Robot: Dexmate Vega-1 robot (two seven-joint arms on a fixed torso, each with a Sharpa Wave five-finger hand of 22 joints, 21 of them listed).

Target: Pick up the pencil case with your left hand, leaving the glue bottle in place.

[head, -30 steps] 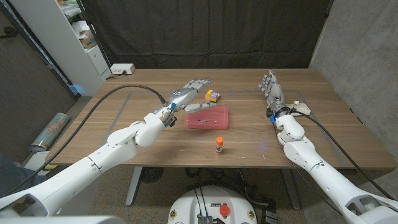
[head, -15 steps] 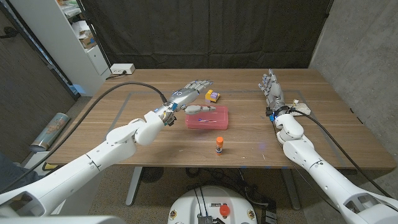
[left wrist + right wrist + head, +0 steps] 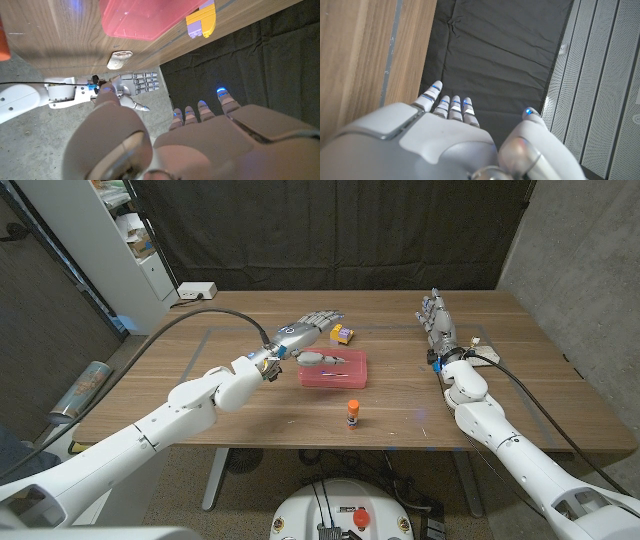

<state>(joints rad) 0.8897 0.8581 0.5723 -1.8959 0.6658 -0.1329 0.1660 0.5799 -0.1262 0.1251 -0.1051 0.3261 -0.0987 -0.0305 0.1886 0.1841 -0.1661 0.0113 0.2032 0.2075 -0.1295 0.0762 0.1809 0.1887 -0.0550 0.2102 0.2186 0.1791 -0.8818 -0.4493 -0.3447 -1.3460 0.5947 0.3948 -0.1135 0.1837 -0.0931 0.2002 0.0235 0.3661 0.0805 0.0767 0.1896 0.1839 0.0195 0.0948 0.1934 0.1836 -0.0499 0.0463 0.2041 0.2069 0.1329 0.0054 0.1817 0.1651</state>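
Your left hand, fingers spread and holding nothing, hovers at the upper-left edge of the pink pencil case, mid-frame. Lower it squarely; avoid the glue bottle below. Right hand stays open, holding nothing.

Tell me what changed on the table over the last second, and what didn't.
The left hand crept a little farther out over the far left end of the pink pencil case, fingers apart and holding nothing; it does not touch the case. The pencil case itself did not shift. The glue bottle, the small yellow block and the right hand, open on the right of the table, stayed put.
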